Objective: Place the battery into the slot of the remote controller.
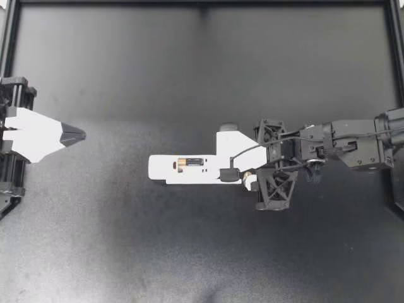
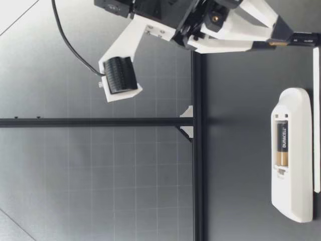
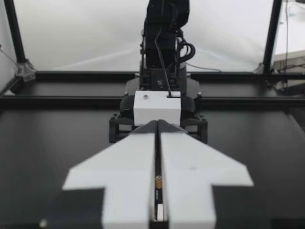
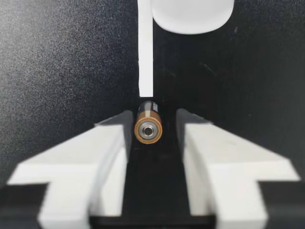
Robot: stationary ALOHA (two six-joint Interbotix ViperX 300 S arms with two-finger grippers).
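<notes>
The white remote (image 1: pixel 180 169) lies open-side up mid-table with one battery (image 1: pixel 190 162) seated in its slot, also plain in the low view as the slotted battery (image 2: pixel 283 143). My right gripper (image 1: pixel 232 170) reaches in at the remote's right end. A second battery (image 4: pixel 148 127) sits end-on between its fingers (image 4: pixel 107 143) with a narrow gap on each side, so this gripper is open. In the low view that right gripper (image 2: pixel 296 37) is down close to the table. My left gripper (image 1: pixel 72 133) is shut and holds nothing, far left of the remote.
A thin white strip (image 4: pixel 145 47) lies beside the remote just ahead of the loose battery, seen in the low view as the strip (image 2: pixel 316 125) nearer that camera. A black frame rail (image 1: pixel 202 4) borders the dark table.
</notes>
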